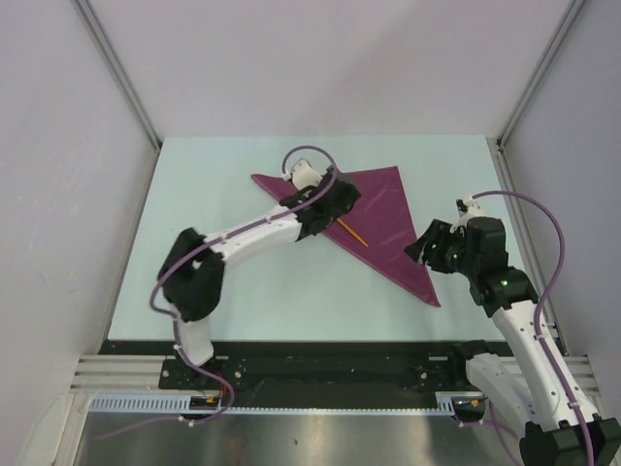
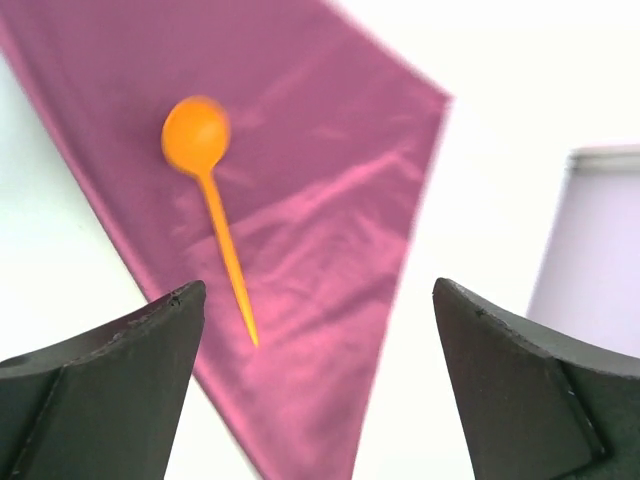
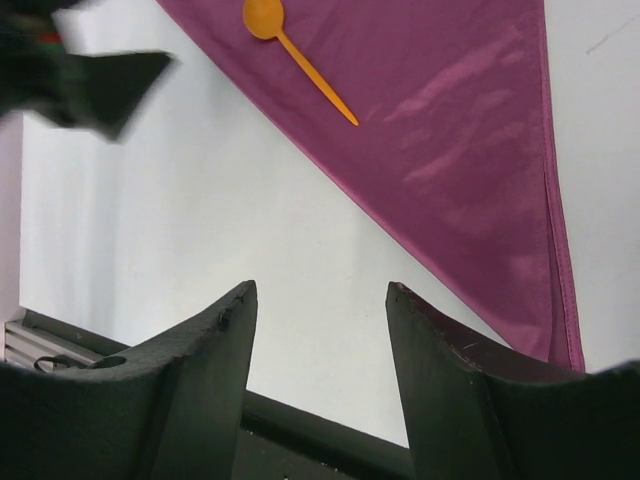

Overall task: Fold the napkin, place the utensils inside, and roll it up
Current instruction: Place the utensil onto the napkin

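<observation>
Left wrist view: your left gripper stood spread, empty, above the spoon at upper left on the napkin; you likely needed a straight lift, not dragging cloth.

1. My left claw hangs over the left part of the napkin, and its arm blocks the way in from the near left.
2. The spoon lies uncovered on the cloth, with only that claw above it.
3. The bare table between my two arms is free to pass.
4. My right claw stands just beside the napkin's near tip.
5. The side walls close in both flanks.
</observation>
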